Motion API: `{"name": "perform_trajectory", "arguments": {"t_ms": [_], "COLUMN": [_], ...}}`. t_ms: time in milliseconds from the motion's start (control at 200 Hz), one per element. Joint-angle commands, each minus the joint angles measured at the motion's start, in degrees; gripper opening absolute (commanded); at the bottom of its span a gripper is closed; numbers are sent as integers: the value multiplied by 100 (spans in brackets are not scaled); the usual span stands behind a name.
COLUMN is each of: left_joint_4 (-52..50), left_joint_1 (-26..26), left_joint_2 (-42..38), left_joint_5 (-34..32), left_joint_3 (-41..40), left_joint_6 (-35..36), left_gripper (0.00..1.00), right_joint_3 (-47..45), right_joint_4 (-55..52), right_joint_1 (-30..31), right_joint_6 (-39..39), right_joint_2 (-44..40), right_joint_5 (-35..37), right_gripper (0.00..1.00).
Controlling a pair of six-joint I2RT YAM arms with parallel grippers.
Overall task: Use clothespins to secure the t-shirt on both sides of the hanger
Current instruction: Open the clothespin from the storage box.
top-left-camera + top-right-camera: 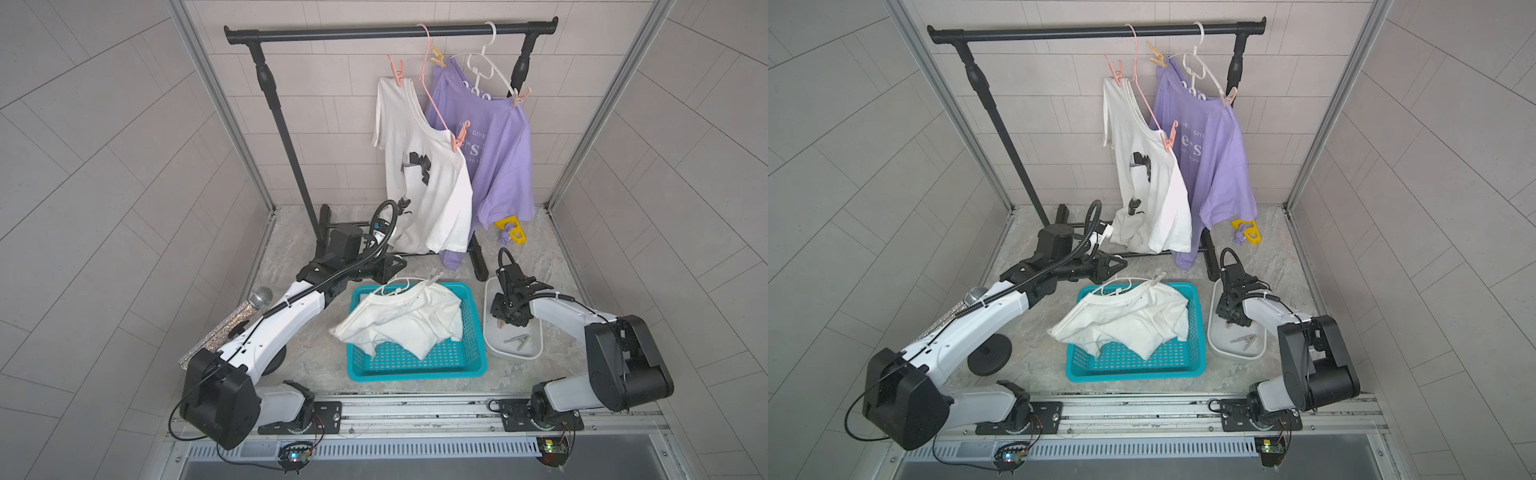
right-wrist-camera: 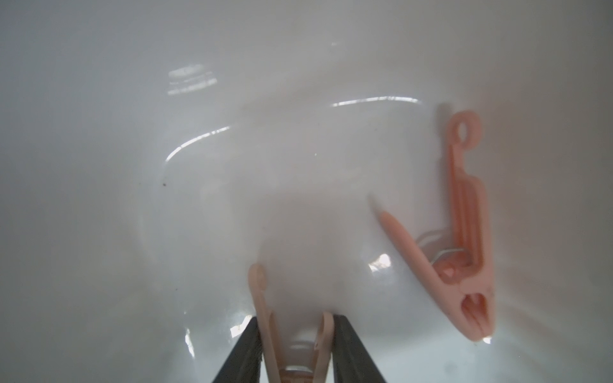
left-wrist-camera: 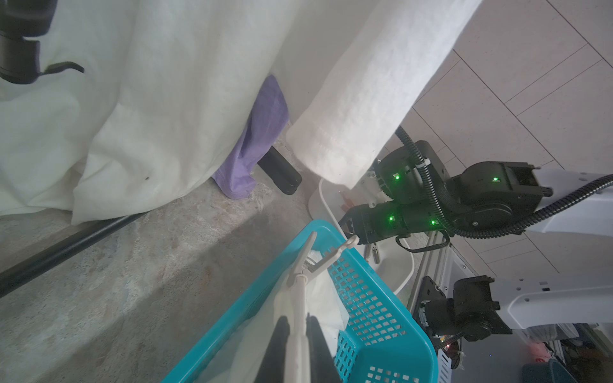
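1. T-shirt (image 1: pixel 407 320): crumpled in teal basket (image 1: pixel 415 372) at counter centre, on pale hanger (image 3: pixel 295 295); one clothespin (image 1: pixel 434 275) clipped on at 12 o'clock.
2. Left hand (image 3: pixel 297 326): pressed together on that hanger.
3. Right hand (image 2: pixel 296 323): in white tray (image 1: pixel 528 353), 3 o'clock of basket, pinching peach clothespin (image 2: pixel 265 315).
4. Outstanding, by judgement: second side unpinned.

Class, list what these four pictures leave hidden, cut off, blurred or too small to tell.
- Right wrist view: peach clothespin in the right gripper, clamping end cut off by the bottom edge.
- Both top views: purple shirt, print too small to read.
- Left wrist view: white hanger in the left gripper, runs off the bottom edge.
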Motion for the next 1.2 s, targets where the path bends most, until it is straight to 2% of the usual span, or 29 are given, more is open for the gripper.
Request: {"name": "perform_trajectory", "arguments": {"t_ms": [0, 395, 525, 756, 1196], "left_joint_4": [43, 8, -9, -50, -215], "left_joint_1": [-24, -33, -33, -47, -138], "left_joint_2": [-138, -146, -147, -74, -151], "left_joint_5": [22, 9, 1, -228, -1399], "left_joint_3": [-44, -34, -27, -12, 296], "left_joint_6": [85, 117, 130, -16, -768], "left_gripper": [0, 0, 0, 0, 0], "right_joint_3": [-140, -176, -193, -163, 530], "right_joint_4": [46, 125, 139, 57, -1171], "right_joint_1": [-11, -8, -12, -10, 241], "right_joint_6": [108, 91, 34, -213, -796], "right_joint_2": [21, -43, -103, -447, -2306], "right_joint_5": [76, -9, -18, -24, 625], "right_gripper": [34, 11, 0, 0, 0]}}
